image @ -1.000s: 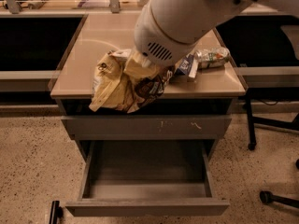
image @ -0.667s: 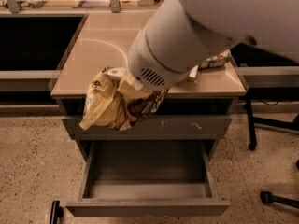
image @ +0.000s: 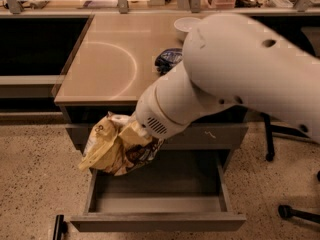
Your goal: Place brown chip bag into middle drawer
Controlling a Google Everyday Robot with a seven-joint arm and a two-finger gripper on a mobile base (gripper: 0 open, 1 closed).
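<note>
One brown chip bag (image: 114,146), crinkly, yellow and dark brown, up in the air. Hangs from the end of one big white arm (image: 240,74). One pincer (image: 136,140) at that end, mostly hidden behind the arm and the bag, clenched on the right top part of the bag. Bag just to the left of the pincer and a bit below it, drooping down and out to the left.

One middle drawer (image: 157,218), pulled wide open, grey and deep. Bag above the left back corner of it, poking out a little past the left wall. Hard to tell whether touching the drawer or not.

One more grey drawer front (image: 215,134) above it, closed, with a pale scratch mark. Bag in front of its left part.

One brown tabletop (image: 105,69) on top. On it, one white bowl (image: 184,25) at the back and one dark blue bag (image: 167,59) nearer, both partly hidden by the arm and well apart from the chip bag.

Speckled floor (image: 35,174) all around.
</note>
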